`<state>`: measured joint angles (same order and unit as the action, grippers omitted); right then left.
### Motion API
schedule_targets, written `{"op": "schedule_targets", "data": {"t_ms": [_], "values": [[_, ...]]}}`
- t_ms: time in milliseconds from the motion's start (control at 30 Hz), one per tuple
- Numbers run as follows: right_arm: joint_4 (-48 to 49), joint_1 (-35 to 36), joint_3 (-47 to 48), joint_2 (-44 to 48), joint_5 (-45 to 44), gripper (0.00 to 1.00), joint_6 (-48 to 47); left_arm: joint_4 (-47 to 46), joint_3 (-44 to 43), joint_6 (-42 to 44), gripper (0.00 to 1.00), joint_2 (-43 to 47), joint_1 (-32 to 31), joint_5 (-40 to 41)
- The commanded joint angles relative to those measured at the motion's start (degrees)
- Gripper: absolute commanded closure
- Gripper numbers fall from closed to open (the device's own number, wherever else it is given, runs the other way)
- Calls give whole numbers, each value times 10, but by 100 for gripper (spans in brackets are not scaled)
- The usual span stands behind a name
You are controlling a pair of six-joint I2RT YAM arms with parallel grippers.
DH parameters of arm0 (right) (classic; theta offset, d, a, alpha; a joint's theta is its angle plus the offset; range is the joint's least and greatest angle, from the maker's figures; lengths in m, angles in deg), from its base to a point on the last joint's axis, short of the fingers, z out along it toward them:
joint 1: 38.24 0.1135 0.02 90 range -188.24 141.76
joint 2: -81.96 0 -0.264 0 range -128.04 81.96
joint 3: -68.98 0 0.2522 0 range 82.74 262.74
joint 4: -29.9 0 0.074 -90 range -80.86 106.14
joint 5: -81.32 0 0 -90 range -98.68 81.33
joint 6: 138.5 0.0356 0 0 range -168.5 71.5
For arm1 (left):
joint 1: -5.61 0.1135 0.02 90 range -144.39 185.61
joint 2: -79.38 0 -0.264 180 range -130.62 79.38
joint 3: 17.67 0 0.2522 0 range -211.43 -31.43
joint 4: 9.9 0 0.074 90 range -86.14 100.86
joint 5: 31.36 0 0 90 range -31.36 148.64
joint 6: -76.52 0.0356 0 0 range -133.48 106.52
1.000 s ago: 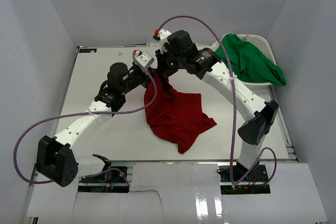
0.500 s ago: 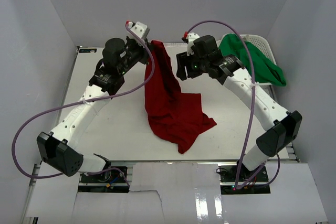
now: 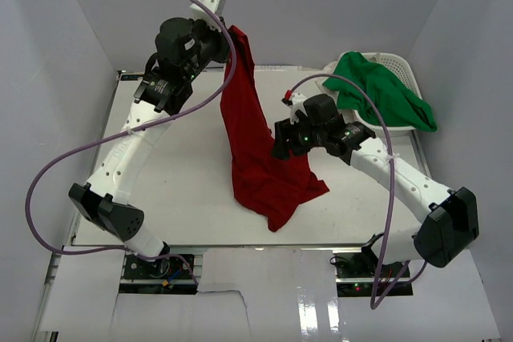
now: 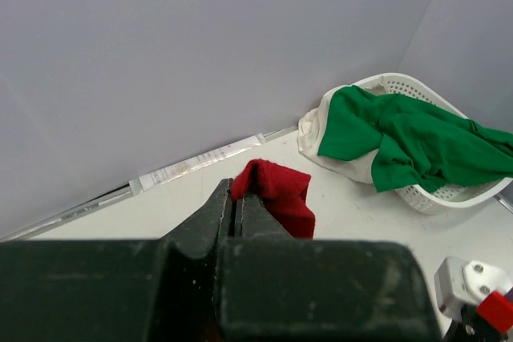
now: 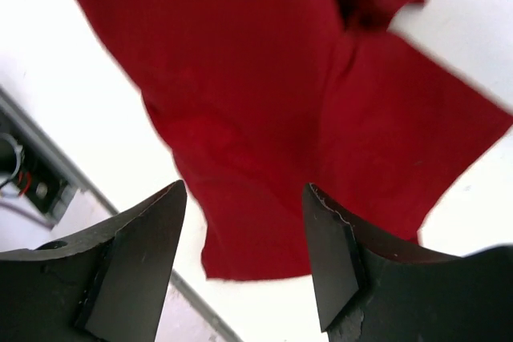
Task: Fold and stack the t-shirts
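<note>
The deep red t-shirt (image 3: 252, 146) hangs from my raised left gripper (image 3: 232, 34) and its lower part rests on the white table (image 3: 160, 182). The left gripper (image 4: 236, 190) is shut on a bunched bit of the red t-shirt (image 4: 280, 198). My right gripper (image 3: 279, 146) is open beside the hanging cloth, above the red t-shirt (image 5: 264, 102), with nothing between its fingers (image 5: 152, 246). The bright green t-shirt (image 3: 385, 98) lies bundled in the white basket (image 3: 397, 62) at the back right. It also shows in the left wrist view (image 4: 401, 138).
White walls enclose the table on three sides. The basket (image 4: 433, 194) sits at the table's back right corner. The front table edge with a cable (image 5: 24, 174) shows below the right gripper.
My left gripper has risen high with the red t-shirt, stretching it into a hanging strip. My right gripper has let go and moved down and forward beside the cloth.
</note>
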<state>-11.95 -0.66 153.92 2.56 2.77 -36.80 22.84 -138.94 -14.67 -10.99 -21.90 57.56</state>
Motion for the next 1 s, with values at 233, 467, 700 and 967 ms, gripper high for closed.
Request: {"op": "schedule_targets", "data": {"t_ms": [233,467,700,967], "values": [[116,-5,-81,-2,56,33,13,20,11,8,100,44,-1,46],[102,-119,-59,-63,69,35,67,32,95,25,100,98,-1,69],[63,-168,-1,-163,53,39,71,25,174,16,100,130,0,71],[51,-198,34,-240,39,43,91,25,215,-5,100,154,-1,69]]}}
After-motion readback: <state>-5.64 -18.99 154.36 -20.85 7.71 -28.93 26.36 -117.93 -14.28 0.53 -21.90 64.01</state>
